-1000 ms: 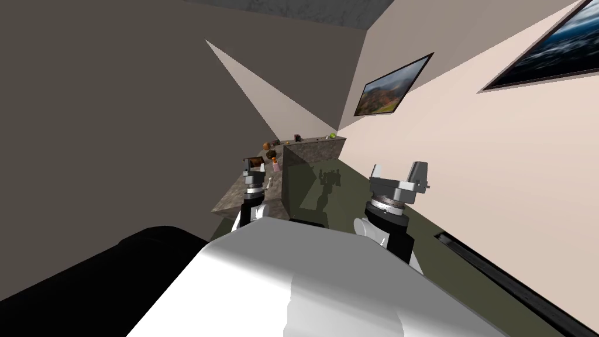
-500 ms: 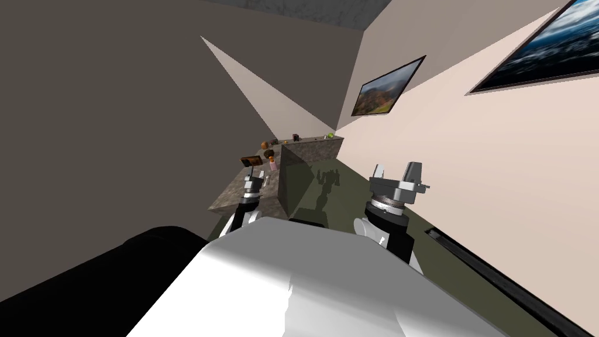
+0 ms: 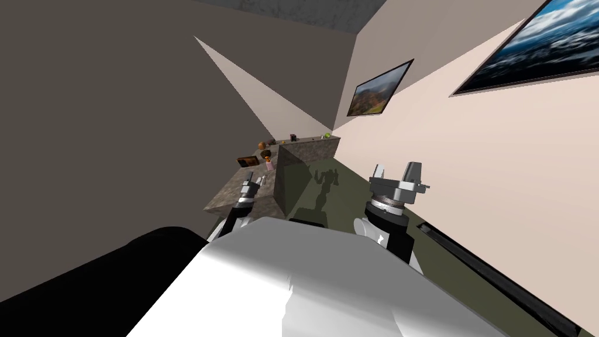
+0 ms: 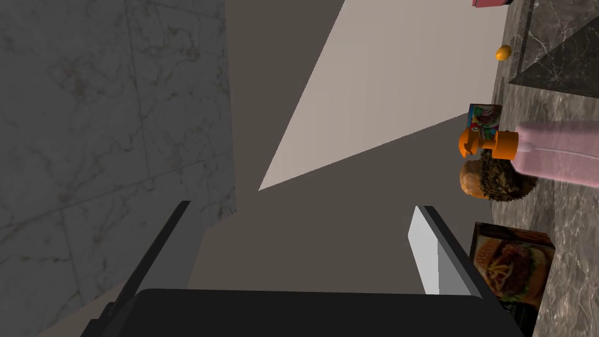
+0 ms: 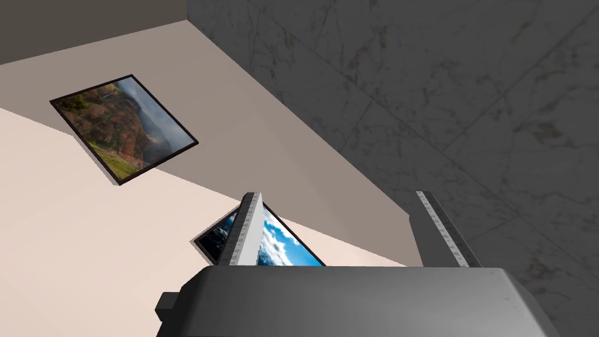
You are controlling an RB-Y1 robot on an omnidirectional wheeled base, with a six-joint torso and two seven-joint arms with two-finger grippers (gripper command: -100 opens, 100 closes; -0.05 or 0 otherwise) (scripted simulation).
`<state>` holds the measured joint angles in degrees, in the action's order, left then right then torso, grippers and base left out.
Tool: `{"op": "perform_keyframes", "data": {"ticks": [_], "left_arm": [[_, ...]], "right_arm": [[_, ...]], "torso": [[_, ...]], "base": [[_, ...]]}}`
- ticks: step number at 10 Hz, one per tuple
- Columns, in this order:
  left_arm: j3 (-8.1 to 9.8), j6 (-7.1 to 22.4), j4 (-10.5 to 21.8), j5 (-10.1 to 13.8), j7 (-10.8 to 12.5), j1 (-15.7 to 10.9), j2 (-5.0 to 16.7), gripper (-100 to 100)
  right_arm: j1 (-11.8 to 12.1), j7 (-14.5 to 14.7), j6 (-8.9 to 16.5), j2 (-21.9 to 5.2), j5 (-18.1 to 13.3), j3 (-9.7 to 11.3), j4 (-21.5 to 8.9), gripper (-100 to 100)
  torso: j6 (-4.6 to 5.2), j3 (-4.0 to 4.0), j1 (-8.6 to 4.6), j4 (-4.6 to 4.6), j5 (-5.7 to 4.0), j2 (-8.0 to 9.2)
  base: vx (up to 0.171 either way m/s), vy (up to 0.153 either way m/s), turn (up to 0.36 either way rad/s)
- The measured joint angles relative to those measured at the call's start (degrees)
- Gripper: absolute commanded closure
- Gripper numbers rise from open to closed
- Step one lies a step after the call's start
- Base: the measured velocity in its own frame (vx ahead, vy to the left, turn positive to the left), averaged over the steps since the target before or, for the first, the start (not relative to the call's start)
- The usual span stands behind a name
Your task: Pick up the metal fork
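My left gripper [image 3: 252, 185] hangs low over the near end of a dark marbled counter [image 3: 231, 196], fingers open with nothing between them. In the left wrist view the left gripper [image 4: 301, 248] faces a grey-brown wall, and the counter [image 4: 570, 234] runs beside one finger [image 4: 430, 251]. I cannot make out the fork for certain; a thin pale sliver [image 3: 263, 179] lies on the counter just past the gripper. My right gripper [image 3: 398, 171] is raised over the floor to the right, open and empty, as the right wrist view [image 5: 342, 228] confirms.
On the counter by the left gripper are a box with a burger picture [image 4: 512, 266], a brown bristly ball [image 4: 494, 180], a pink bottle with an orange cap [image 4: 550, 153], a colourful carton [image 4: 484, 120] and a small orange fruit [image 4: 503, 52]. The counter's tall end panel [image 3: 292, 184] faces the dark green floor [image 3: 345, 193].
The whole head view has swung slightly, so I have turned. My left gripper has dropped lower and tilted over the counter's near end. The right arm has kept its pose.
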<state>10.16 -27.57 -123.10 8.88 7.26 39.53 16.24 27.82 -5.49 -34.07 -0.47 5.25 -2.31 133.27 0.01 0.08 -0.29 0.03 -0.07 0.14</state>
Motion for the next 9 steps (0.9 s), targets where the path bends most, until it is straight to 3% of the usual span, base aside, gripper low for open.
{"op": "perform_keyframes", "data": {"ticks": [4, 7, 9], "left_arm": [[3.15, 0.69, 6.22, 2.5, 1.09, 5.08, 6.11, -100], [5.08, 2.74, 8.14, 4.07, 1.38, 10.05, 9.31, -100], [5.46, 4.14, 9.76, 4.51, 1.09, 12.61, 10.36, -100]], "right_arm": [[0.0, 0.0, 0.0, 0.0, 0.0, 0.0, 0.0, 0], [0.0, 0.0, 0.0, 0.0, 0.0, 0.0, 0.0, 0], [0.0, 0.0, 0.0, 0.0, 0.0, 0.0, 0.0, 0]], "torso": [[0.02, -0.02, -0.01, 0.0, 0.0, -0.04], [0.02, 0.0, -0.03, 0.0, -0.01, -0.01], [0.01, -0.01, 0.08, 0.0, 0.02, -0.03]], "base": [[-0.018, -0.081, -0.085], [-0.021, -0.08, -0.141], [-0.009, -0.051, -0.112]]}}
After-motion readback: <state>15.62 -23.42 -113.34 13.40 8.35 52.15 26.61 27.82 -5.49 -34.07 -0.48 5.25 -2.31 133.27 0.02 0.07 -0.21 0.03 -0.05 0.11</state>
